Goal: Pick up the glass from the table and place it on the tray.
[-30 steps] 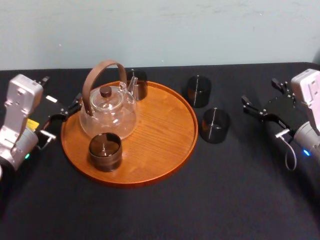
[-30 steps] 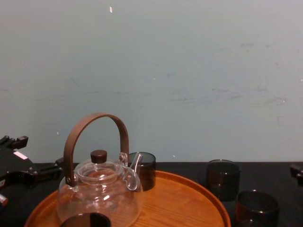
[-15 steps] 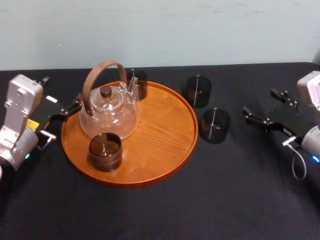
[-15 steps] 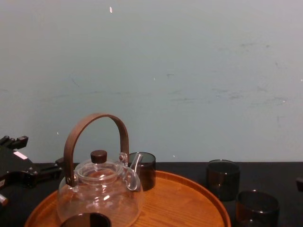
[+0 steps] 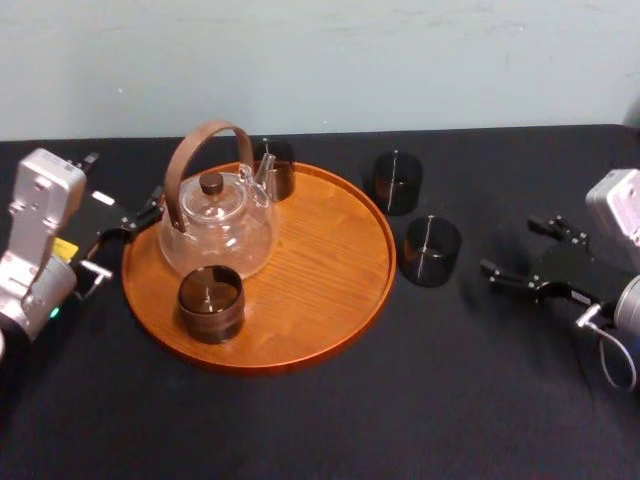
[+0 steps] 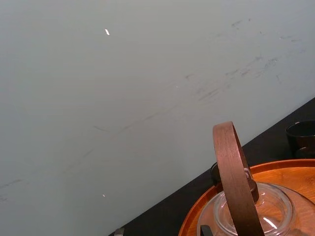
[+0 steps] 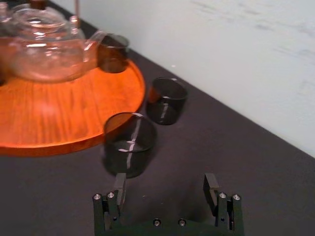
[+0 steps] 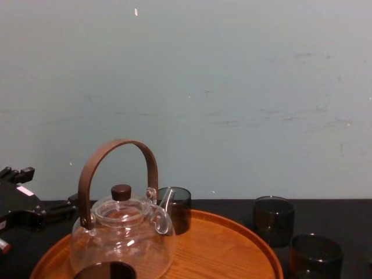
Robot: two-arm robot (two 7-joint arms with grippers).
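I am counting four short dark glasses, one teapot (image 5: 215, 225) and one tray (image 5: 330, 300) on the table (image 5: 320, 420). The tray is carrying the clear glass teapot with its brown hoop handle and two glasses: the front glass (image 5: 210, 303) sitting at the near rim and the back glass (image 5: 275, 168) standing behind the spout. All four glasses are looking empty.

The other two are standing upright on the table right of the tray. The far glass (image 5: 397, 182) is sitting toward the wall, and the near glass (image 5: 430, 251) is just beside the tray's rim. It is smoky, cylindrical and catching a thin streak of light.

I am holding my right gripper (image 7: 165, 179) low over the table to the right of the near glass, fingers spread apart and pointing at it, touching nothing. My left gripper (image 5: 135, 222) is resting at the tray's left edge; it is open.
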